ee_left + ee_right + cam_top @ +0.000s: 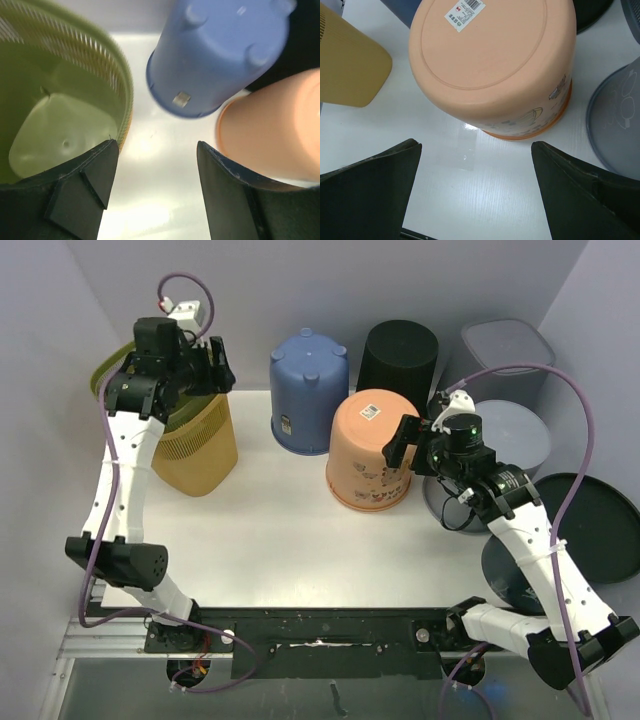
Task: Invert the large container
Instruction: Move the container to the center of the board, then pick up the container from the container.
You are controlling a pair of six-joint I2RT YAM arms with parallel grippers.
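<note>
The large container, a yellow-green mesh basket [196, 454], stands upright with its mouth up at the table's back left. The left wrist view looks down into its green inside [60, 105]. My left gripper [214, 368] is open and empty above the basket's right rim; in the left wrist view [157, 146] one finger [95, 175] hangs over the basket's inside and the other over bare table. My right gripper [400, 443] is open and empty beside an upside-down orange bucket [372, 450]; the right wrist view [475, 146] shows the gripper just short of the bucket [490, 60].
An upside-down blue bucket [308, 390] and a black bin [398, 355] stand behind the orange bucket. A grey lidded bin [507, 348], a grey mesh basket [517, 435] and a dark upside-down bin [592, 527] sit at the right. White table [280, 530] lies in front.
</note>
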